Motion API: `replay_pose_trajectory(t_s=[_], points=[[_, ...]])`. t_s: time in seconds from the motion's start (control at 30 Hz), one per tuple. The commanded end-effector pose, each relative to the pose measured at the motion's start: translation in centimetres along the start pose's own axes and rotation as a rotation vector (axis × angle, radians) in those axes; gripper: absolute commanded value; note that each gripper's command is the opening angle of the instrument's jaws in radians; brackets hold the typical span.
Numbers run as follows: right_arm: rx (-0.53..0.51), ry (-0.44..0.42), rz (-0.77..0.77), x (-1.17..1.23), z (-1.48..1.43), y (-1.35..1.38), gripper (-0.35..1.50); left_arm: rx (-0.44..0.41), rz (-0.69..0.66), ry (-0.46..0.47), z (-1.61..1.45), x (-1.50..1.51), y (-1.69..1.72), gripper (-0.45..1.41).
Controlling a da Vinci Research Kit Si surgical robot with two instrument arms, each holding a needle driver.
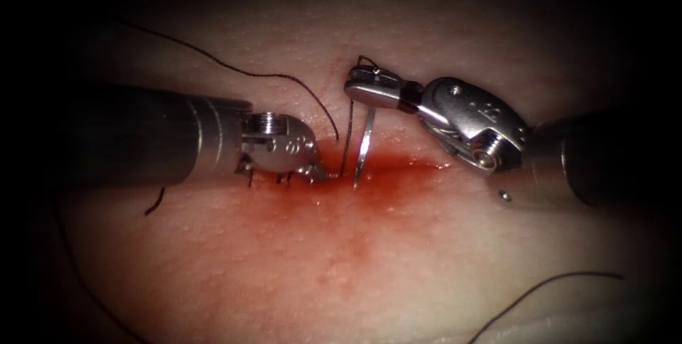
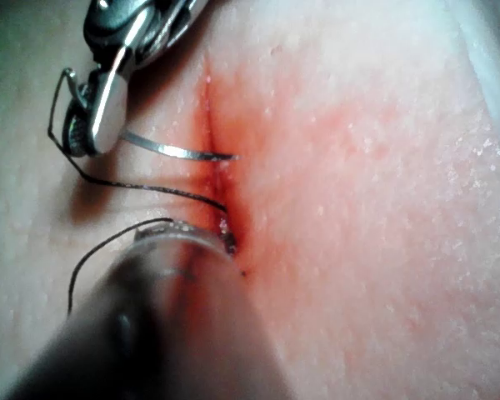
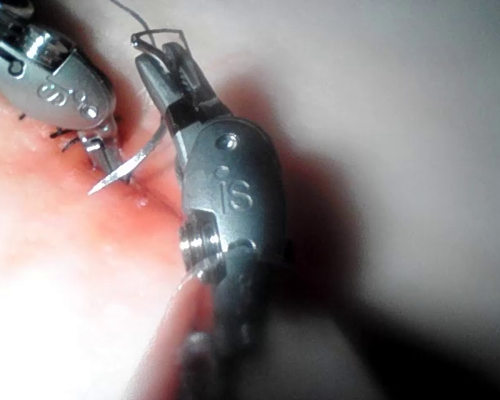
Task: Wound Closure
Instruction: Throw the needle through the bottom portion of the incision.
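The right tool comes in from the right, its jaws shut on the curved needle near its tail end. The needle hangs down from them, its tip just over the red cut and seemingly free of the tissue. The same needle reaches across to the cut line, and its bare tip shows. Dark thread loops at the needle's tail and drops into the cut beside it. The left tool rests at the cut's left part, jaws shut on the tissue edge.
Several short stitches cross the cut's left end under the left tool. A long thread tail runs up and left over the pale tissue. Another strand curves at the lower right. Red fluid stains the tissue below the cut.
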Motion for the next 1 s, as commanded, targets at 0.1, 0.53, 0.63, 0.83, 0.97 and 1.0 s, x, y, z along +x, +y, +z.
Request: replay_pose_trajectory(t_s=[0.1,0.53,0.63,0.83,0.97,1.0], points=[[-0.007,0.008,-0.054,-0.14,0.14,-0.02,-0.35,0.011,-0.023,-0.004,0.05,0.02,-0.04,0.00],[-0.013,0.012,-0.183,-0.13,0.18,-0.05,-0.35,0.016,-0.057,-0.007,0.04,0.05,0.02,0.41],[-0.020,0.013,-0.245,-0.15,0.19,-0.09,-0.35,0.017,-0.063,-0.008,0.03,0.05,0.03,0.41],[-0.034,0.017,-0.323,-0.17,0.27,-0.15,-0.35,0.018,-0.068,-0.009,0.01,0.05,0.05,0.36],[-0.033,0.016,-0.345,-0.20,0.28,-0.19,-0.35,0.017,-0.073,-0.009,0.00,0.05,0.05,0.36],[-0.033,0.017,-0.346,-0.21,0.27,-0.20,-0.35,0.017,-0.073,-0.009,0.00,0.05,0.05,0.36]])
